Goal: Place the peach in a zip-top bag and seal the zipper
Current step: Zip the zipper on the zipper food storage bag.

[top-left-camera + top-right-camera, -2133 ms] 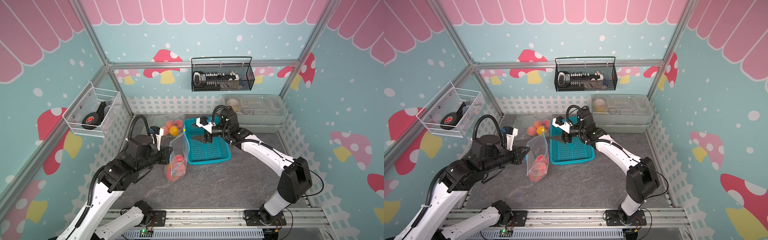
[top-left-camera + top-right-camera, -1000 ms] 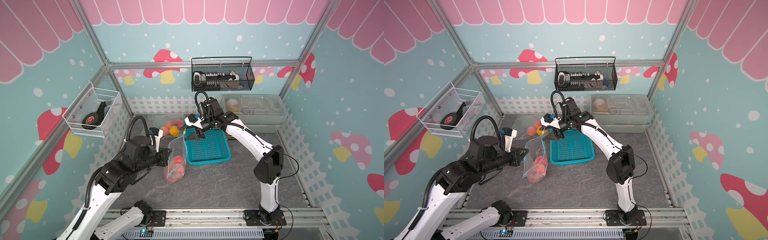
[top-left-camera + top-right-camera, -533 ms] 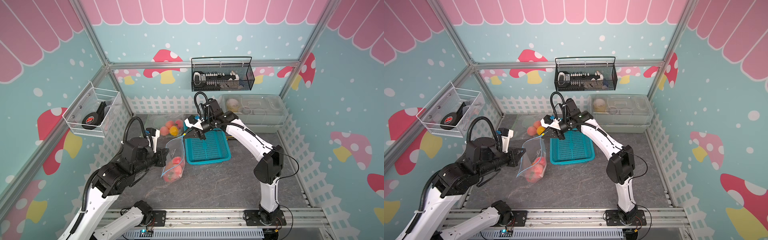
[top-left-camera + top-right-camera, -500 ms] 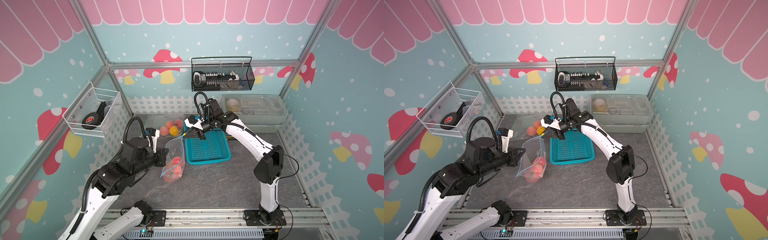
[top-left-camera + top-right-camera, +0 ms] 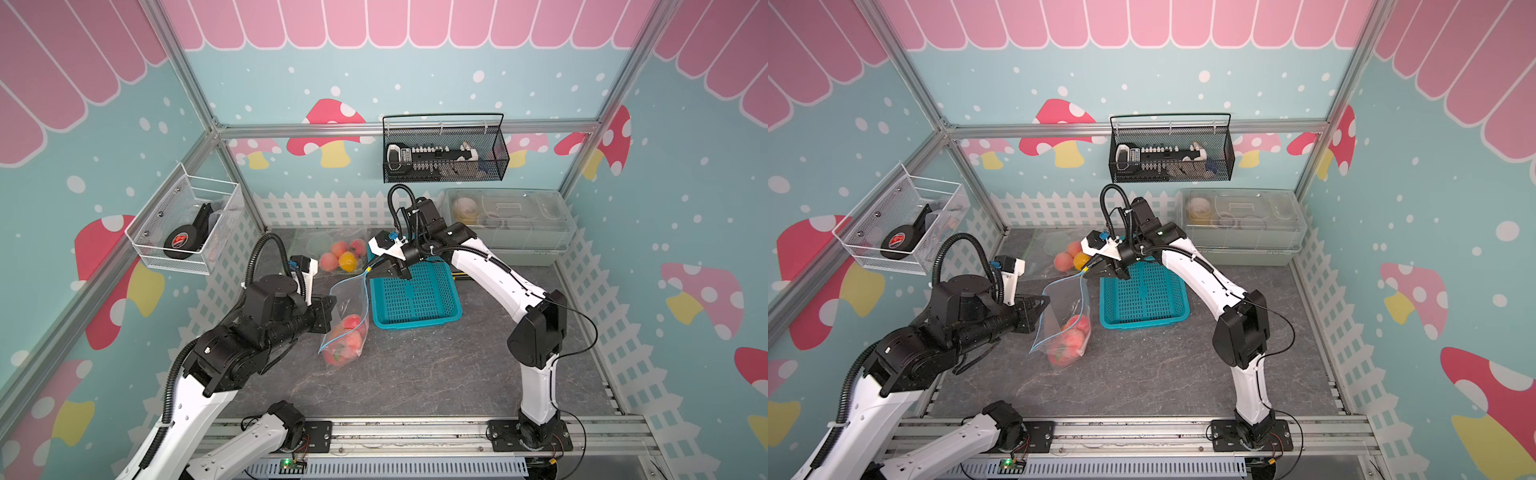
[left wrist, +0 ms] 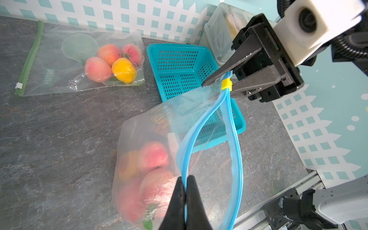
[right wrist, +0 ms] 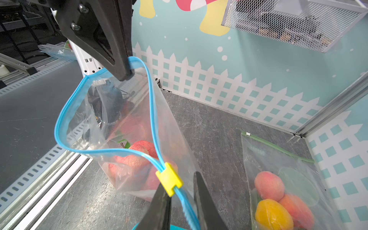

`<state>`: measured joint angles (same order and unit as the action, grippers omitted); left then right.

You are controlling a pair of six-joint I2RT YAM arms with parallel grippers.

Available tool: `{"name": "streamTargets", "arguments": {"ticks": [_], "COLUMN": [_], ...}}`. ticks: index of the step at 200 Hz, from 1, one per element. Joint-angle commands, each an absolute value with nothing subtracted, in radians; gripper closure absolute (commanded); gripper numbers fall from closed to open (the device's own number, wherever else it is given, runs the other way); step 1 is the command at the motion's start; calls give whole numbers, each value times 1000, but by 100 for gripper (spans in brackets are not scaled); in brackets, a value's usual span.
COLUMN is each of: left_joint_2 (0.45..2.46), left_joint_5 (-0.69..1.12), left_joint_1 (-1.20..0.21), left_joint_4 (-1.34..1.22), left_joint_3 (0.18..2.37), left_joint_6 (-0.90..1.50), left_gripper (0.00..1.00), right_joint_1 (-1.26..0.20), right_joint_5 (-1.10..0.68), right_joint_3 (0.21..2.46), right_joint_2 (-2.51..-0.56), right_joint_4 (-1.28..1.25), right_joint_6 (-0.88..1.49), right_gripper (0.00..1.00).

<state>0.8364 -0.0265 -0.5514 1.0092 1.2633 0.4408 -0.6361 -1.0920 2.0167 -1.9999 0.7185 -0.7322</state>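
Nearest the robot's base, the left gripper (image 6: 185, 180) has its jaws pressed together on the blue zipper rim (image 6: 234, 129) of the zip-top bag (image 5: 1065, 316), partway along one side of the mouth. It holds that edge up.

- The bag stands roughly upright below it, and its bottom looks to rest on the grey tabletop (image 5: 415, 374).
- Peaches (image 6: 153, 155) lie inside at the bottom, below and just beyond the left fingertips. They do not touch either gripper.
- The mouth is unsealed. The two blue strands bow apart between the grippers and meet at the yellow slider (image 7: 169, 179), which sits at the far end of the rim.

The right gripper (image 7: 181, 180) is at that end. Its jaws stand a little apart, astride the zipper strip just behind the slider. One fingertip touches the slider, and a gap shows beside the other.

Behind the right gripper sits the teal basket (image 5: 1142, 322), just beside the bag.

Farther back, near the fence wall, a second bag (image 6: 49, 59) with a green zipper lies flat, with peaches and one yellow fruit inside.
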Motion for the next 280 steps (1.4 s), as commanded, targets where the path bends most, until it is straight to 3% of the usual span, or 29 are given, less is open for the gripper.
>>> {"name": "streamTargets", "arguments": {"ticks": [1, 91, 103, 120, 136, 153, 181, 232, 280], "left_joint_2": [821, 807, 807, 807, 804, 805, 829, 922, 1049], "left_joint_5": [-45, -52, -53, -53, -64, -83, -115, -152, 11], "left_joint_1": [-555, -555, -555, -554, -554, -554, -554, -552, -551], "left_joint_4": [1017, 1017, 1017, 1017, 1018, 1023, 1057, 1094, 1096], "left_joint_3": [1295, 1293, 1292, 1290, 1293, 1301, 1359, 1521, 1631], "left_joint_6": [425, 424, 424, 423, 421, 412, 364, 195, -15], "left_gripper": [100, 100, 100, 100, 100, 82, 63, 49, 44], "right_joint_1": [-644, -644, -645, -644, -651, -675, -701, -719, -727], "right_joint_5": [-1115, -1103, -1103, -1095, -1052, -944, -830, -774, -780], "right_joint_3": [2002, 1982, 1980, 1979, 1968, 1920, 1866, 1887, 1921], "right_joint_2": [-1980, -1975, -1971, -1964, -1944, -1907, -1837, -1790, -1787], "right_joint_4": [739, 724, 717, 705, 692, 624, 549, 575, 642], "right_joint_6": [-756, -744, -737, -716, -689, -617, -480, -279, -243], "right_gripper": [78, 83, 86, 100, 100, 100, 100, 100, 100]}}
